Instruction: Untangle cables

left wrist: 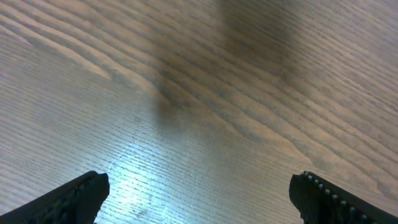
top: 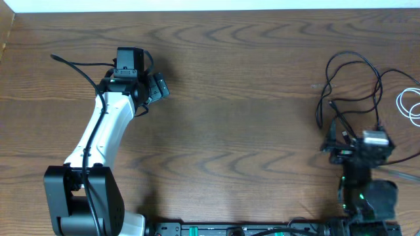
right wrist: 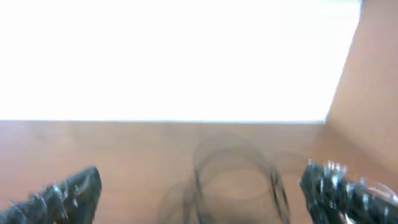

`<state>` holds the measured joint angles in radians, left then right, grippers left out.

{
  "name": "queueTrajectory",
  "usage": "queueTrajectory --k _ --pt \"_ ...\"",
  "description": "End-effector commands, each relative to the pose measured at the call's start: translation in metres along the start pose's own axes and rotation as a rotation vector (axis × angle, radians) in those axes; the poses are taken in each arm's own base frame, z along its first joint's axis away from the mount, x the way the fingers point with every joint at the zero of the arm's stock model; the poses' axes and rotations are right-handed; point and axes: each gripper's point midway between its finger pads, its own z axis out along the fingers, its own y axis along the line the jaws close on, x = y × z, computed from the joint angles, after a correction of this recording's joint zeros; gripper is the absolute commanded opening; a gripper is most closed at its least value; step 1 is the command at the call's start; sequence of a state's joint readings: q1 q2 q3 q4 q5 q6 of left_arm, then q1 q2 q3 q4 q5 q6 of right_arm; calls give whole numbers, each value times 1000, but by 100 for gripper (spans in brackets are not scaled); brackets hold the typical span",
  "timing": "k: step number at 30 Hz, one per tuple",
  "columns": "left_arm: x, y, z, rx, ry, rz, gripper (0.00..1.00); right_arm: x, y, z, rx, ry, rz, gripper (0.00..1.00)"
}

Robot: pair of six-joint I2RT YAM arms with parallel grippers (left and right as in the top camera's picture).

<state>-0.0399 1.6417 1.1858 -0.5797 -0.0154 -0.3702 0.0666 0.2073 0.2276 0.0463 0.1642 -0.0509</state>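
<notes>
Both tools are shown with jaws spread wide and nothing held. The left tool (left wrist: 199,180) is poised over bare bench (top: 249,98), well apart from the work. The right tool (right wrist: 199,177) is aimed at the black cable (top: 380,95), which lies just ahead in loose, overlapping loops on the bench's right side. Farther right, at the overhead view's margin, the white cable (top: 401,99) is coiled in small loops; whether the two cross cannot be told. Both cords are judged light, limp and thin, likely to slide and drag when pulled. A single outer strand clear of crossings, or a plug end, is judged the best place to pinch.
</notes>
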Motion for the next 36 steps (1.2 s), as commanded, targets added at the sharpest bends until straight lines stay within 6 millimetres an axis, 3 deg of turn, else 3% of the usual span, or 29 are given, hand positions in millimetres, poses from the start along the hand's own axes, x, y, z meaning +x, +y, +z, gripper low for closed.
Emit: queueTrajectory --k 1,6,9,18,22,36 --pt "-4 3 -1 -18 -12 -12 98 -35 10 -3 -64 -137 22 99" --pt "-4 3 -1 -18 -12 -12 98 -79 6 -13 -55 -320 45 99" --pt "-4 4 -1 -18 -12 -13 98 -90 5 -18 -52 -369 52 99" --pt "-4 3 -1 -18 -12 -12 98 -91 8 -19 -70 -374 30 99" --pt "-4 4 -1 -18 -12 -13 98 -91 19 -20 -122 -385 -40 99" --pt "-4 3 -1 -18 -12 -12 98 -51 14 -21 -99 -451 14 99"
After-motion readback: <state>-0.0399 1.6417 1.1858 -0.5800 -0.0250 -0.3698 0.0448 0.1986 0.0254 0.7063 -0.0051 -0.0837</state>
